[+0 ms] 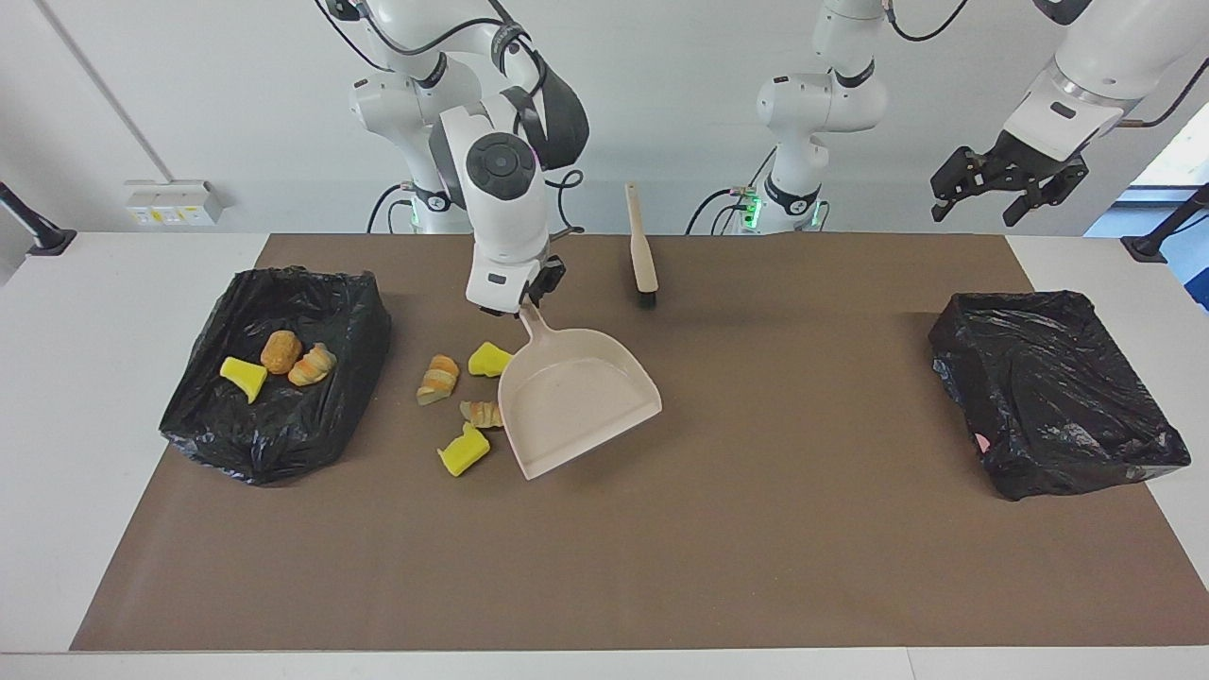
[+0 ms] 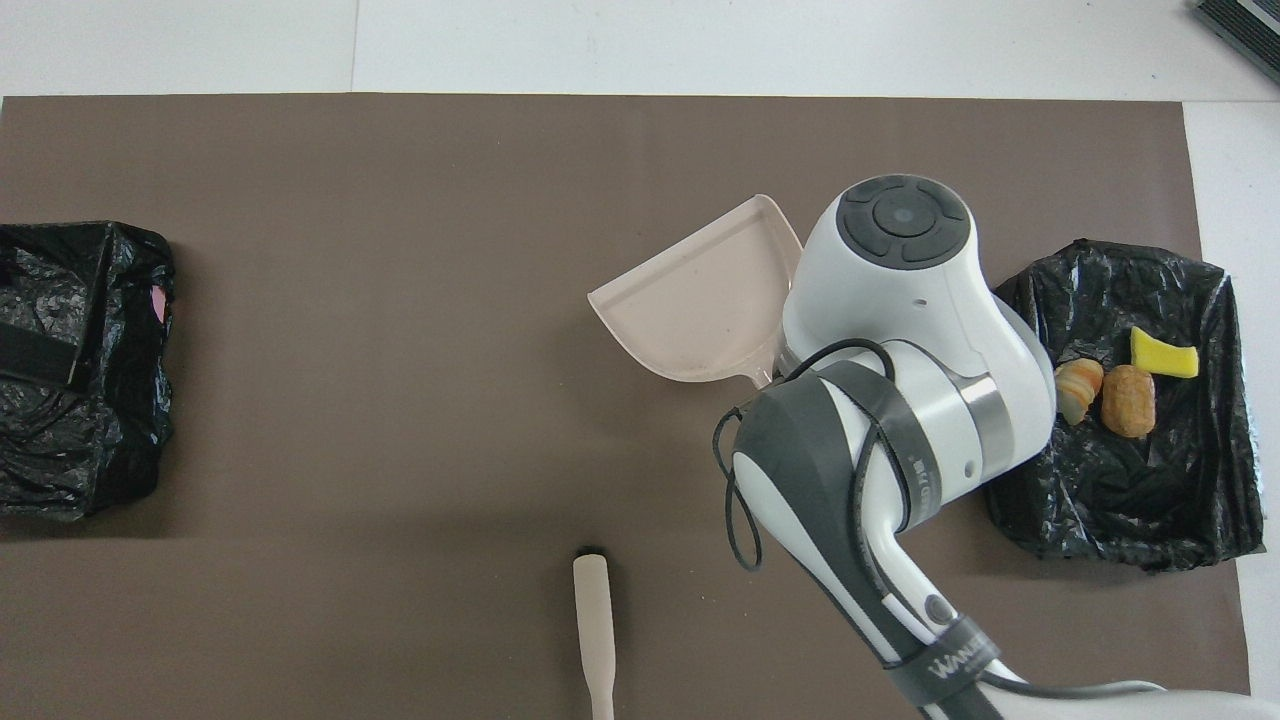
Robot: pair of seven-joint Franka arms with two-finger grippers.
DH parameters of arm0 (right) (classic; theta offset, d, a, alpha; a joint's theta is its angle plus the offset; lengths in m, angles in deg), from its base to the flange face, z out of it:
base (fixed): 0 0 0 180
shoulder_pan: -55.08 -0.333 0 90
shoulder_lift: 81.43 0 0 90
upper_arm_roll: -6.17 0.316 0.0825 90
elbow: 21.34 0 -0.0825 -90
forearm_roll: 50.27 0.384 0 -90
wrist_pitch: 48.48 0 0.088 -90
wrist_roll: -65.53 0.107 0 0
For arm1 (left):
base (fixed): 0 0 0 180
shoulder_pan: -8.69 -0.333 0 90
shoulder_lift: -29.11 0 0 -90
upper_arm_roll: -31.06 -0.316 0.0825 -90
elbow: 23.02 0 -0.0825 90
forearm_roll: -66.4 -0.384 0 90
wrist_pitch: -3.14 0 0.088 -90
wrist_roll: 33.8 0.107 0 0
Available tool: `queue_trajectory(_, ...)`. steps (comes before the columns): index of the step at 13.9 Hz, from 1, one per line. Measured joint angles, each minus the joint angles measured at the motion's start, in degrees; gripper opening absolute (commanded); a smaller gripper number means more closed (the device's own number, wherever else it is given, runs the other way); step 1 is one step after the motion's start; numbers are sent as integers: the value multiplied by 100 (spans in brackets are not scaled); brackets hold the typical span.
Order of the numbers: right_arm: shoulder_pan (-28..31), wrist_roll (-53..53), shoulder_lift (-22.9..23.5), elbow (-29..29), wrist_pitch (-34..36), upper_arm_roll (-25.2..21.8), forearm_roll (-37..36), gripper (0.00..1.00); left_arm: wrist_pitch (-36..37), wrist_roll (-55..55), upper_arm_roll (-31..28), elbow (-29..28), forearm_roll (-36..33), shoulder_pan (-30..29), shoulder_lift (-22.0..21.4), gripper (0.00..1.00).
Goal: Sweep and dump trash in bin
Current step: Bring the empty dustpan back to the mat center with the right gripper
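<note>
1. Brush. Nearest the robots, the brush (image 1: 643, 250) lies on the brown mat (image 1: 756, 548) of the counter (image 1: 113, 425), between the two arm bases. Its long axis runs near to far, with the handle toward the robots and the bristles at the farther end. No gripper touches it.

2. Left gripper (image 1: 1006, 179). It waits raised over the left arm's end of the counter, well apart from the brush. Its fingers are apart and hold nothing.

3. Right gripper (image 1: 518, 300). It is over the mat, and its fingers are clamped on the handle of the dustpan (image 1: 578, 397). The handle rises toward the robots. The open lip faces away from them and partly toward the left arm's end. Whether the lip rests on the mat cannot be told.

4. Trash. Four pieces lie loose on the mat, just beside the pan's side wall toward the right arm's end:
- first yellow chunk (image 1: 489, 359)
- first bread-like piece (image 1: 439, 378)
- second bread-like piece (image 1: 482, 413)
- second yellow chunk (image 1: 463, 453)

Three more pieces lie in the lined bin (image 1: 283, 449) at the right arm's end. A second lined bin (image 1: 1039, 477) stands at the left arm's end.

5. Governing relation. The loose trash lies alongside the pan, not in front of its lip. The pan probably needs to be turned or re-placed so that the lip faces the pieces. The free left gripper is the likelier one to take the brush.
</note>
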Motion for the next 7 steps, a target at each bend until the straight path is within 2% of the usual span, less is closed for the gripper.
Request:
queue_trajectory(3, -249, 581, 315, 47, -242, -2, 175, 0, 0, 0, 1, 0, 0, 0, 0, 100)
queue_trajectory(7, -583, 1328, 932, 520, -475, -4, 227, 0, 0, 0, 1, 0, 0, 0, 0, 100)
